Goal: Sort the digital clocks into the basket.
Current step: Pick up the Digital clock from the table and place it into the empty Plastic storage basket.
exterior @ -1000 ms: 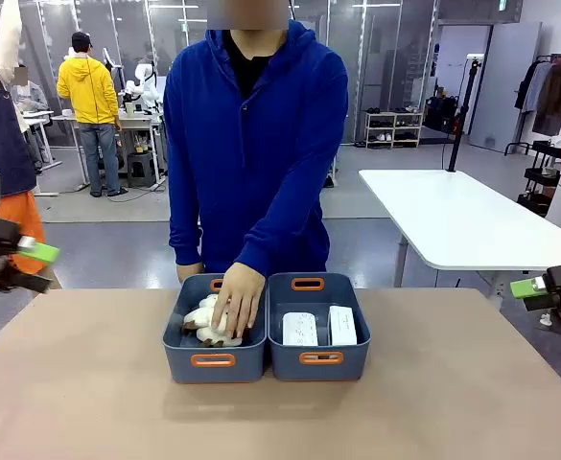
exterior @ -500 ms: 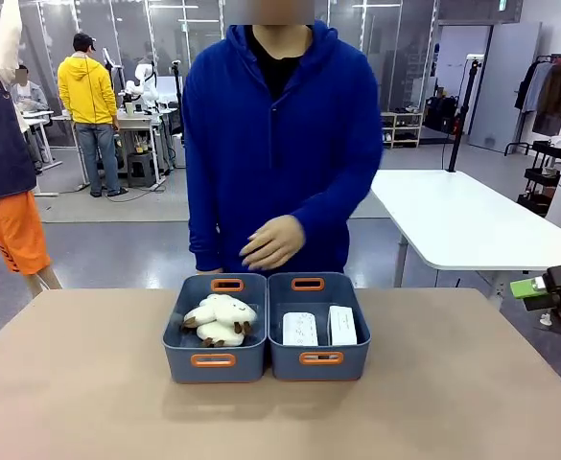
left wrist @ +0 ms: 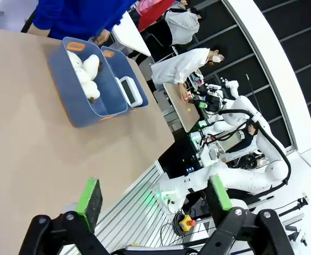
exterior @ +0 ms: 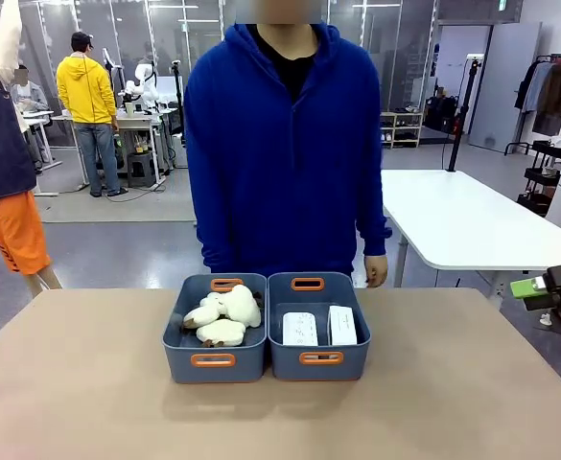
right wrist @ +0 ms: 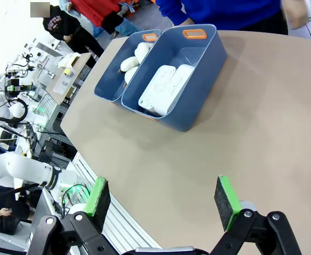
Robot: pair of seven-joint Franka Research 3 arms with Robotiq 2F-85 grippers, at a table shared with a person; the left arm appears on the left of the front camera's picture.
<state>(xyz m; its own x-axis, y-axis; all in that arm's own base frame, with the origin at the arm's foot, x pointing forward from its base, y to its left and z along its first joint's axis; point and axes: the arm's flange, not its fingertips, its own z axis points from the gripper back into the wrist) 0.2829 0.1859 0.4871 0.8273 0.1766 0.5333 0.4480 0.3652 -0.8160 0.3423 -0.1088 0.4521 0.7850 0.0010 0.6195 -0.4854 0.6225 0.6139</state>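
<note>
Digital clocks: two white clocks [exterior: 300, 329] [exterior: 342, 325] lie side by side inside the right-hand basket [exterior: 319, 362] at mid-worktop.
Neighbouring bin: the twin bin [exterior: 213, 362], touching it, holds cream plush toys [exterior: 224, 314].
Left tool [left wrist: 155, 195]: released, fingers spread, near the worktop [exterior: 79, 393] edge.
Right tool [right wrist: 160, 199]: released, jaws wide, well apart from the baskets.
Person: blue hoodie [exterior: 285, 153], standing behind the bins, hand [exterior: 377, 270] at their side.

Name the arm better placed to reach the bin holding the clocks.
Right. The digital clocks lie in the basket on the robot's right, nearer the open right gripper at that table edge.
</note>
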